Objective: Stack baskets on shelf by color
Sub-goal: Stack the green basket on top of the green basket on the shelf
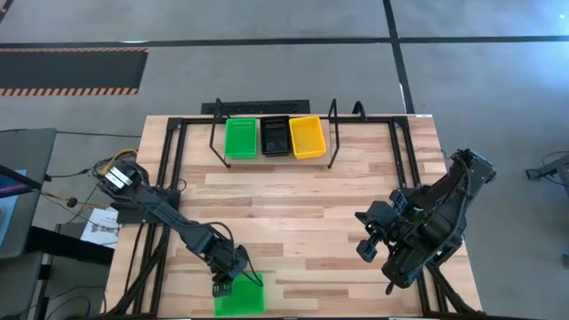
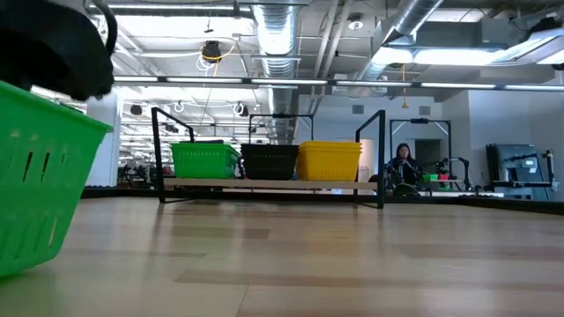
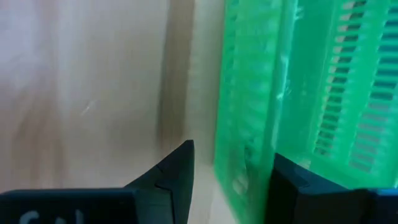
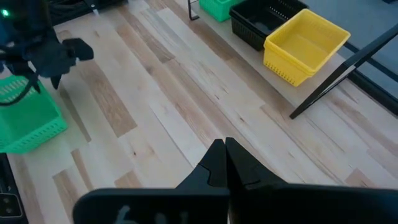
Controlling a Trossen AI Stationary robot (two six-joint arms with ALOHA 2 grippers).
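A bright green basket stands on its base at the table's near edge, left of centre. My left gripper points down at it, open, with one finger on each side of its left side wall. On the shelf at the far side, a green basket, a black basket and a yellow basket sit side by side. My right gripper hovers over the table's right part, shut and holding nothing. My left gripper comes from above with one finger outside the green basket's side wall and the other finger inside it. A strip of table shows between the outer finger and the wall. Whether the inner finger touches the wall, I cannot tell.
Bare wood lies between the shelf and both grippers. Black wire legs stand at the shelf's ends. Cables and paper lie off the table's left edge. A person sits far back in the room.
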